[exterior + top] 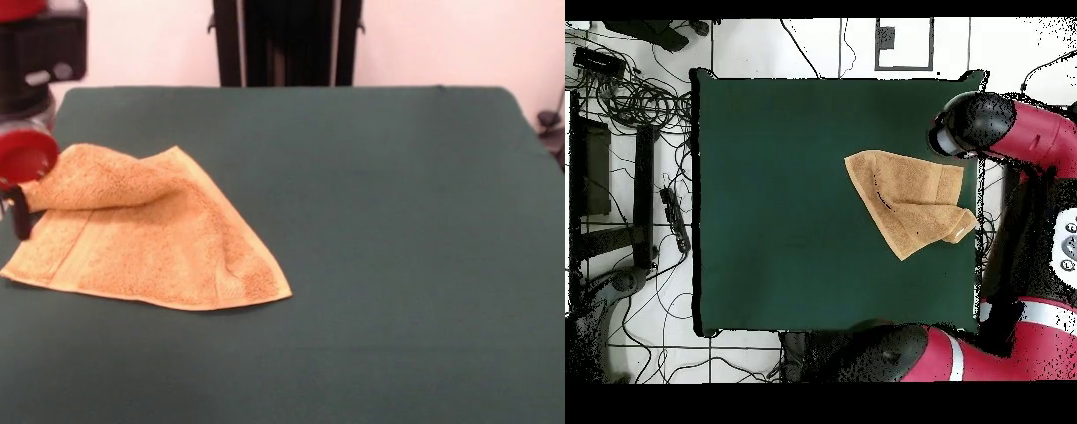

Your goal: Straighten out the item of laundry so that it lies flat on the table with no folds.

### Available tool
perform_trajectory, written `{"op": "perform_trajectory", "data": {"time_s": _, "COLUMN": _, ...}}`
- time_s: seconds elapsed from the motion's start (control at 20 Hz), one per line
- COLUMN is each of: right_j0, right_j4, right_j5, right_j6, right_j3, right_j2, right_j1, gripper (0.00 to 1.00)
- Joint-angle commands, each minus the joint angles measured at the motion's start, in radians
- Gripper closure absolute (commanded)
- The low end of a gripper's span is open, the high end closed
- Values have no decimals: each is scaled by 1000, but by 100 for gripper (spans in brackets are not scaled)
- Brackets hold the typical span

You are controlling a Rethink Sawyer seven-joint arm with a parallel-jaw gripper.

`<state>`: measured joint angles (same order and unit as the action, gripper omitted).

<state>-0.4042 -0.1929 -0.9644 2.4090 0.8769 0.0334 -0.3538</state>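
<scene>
At the left edge of the front view, the gripper (19, 216) is seen only in part, below the red and black end of the arm (31, 97); a dark finger (21, 221) shows against the towel's edge, and whether the tool is clenched, released or grasping the cloth cannot be told from either picture; the towel (150, 234) is found in the left half of that frame, on the table (397, 247); it is not flat, for its upper left part is raised and folded over toward the gripper, so that a rounded flap is laid across the rest of the cloth; a pointed corner is spread toward the lower centre of the frame, and a flat woven band is seen along the lower left edge; a soft crease runs down toward the lower right corner; at the top centre of the frame the dark pedestal (287, 42) is seen behind the table's far edge; in the overhead view the towel (905, 200) is placed in the right part of the green table (785, 200), close to its right edge, with a corner pointing toward the lower centre and a folded part at its right side; the arm (1005, 130) is seen at the upper right, just beside the towel's upper right corner; cables (640, 100) are seen on the floor at the upper left.
</scene>
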Motion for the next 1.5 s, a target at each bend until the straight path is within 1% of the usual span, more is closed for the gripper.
{"op": "perform_trajectory", "data": {"time_s": 0.05, "right_j0": 91, "right_j4": 43, "right_j5": -30, "right_j6": 15, "right_j3": 1, "right_j2": -111, "right_j1": 17, "gripper": 0}}
{"op": "perform_trajectory", "data": {"time_s": 0.25, "right_j0": 116, "right_j4": 40, "right_j5": -92, "right_j6": 45, "right_j3": -25, "right_j2": -76, "right_j1": 20, "gripper": 0}}
{"op": "perform_trajectory", "data": {"time_s": 0.45, "right_j0": 118, "right_j4": 60, "right_j5": -150, "right_j6": 63, "right_j3": -35, "right_j2": -68, "right_j1": 40, "gripper": 0}}
{"op": "perform_trajectory", "data": {"time_s": 0.65, "right_j0": 113, "right_j4": 74, "right_j5": -149, "right_j6": 58, "right_j3": -29, "right_j2": -71, "right_j1": 70, "gripper": 0}}
{"op": "perform_trajectory", "data": {"time_s": 0.9, "right_j0": 122, "right_j4": 73, "right_j5": -170, "right_j6": 70, "right_j3": -81, "right_j2": -60, "right_j1": 154, "gripper": 0}}
{"op": "perform_trajectory", "data": {"time_s": 1.25, "right_j0": 134, "right_j4": 69, "right_j5": -158, "right_j6": 218, "right_j3": -105, "right_j2": 16, "right_j1": 241, "gripper": 0}}
{"op": "perform_trajectory", "data": {"time_s": 1.4, "right_j0": 148, "right_j4": 65, "right_j5": -184, "right_j6": 246, "right_j3": -109, "right_j2": 59, "right_j1": 240, "gripper": 0}}
{"op": "perform_trajectory", "data": {"time_s": 1.5, "right_j0": 146, "right_j4": 70, "right_j5": -192, "right_j6": 234, "right_j3": -115, "right_j2": 68, "right_j1": 240, "gripper": 0}}
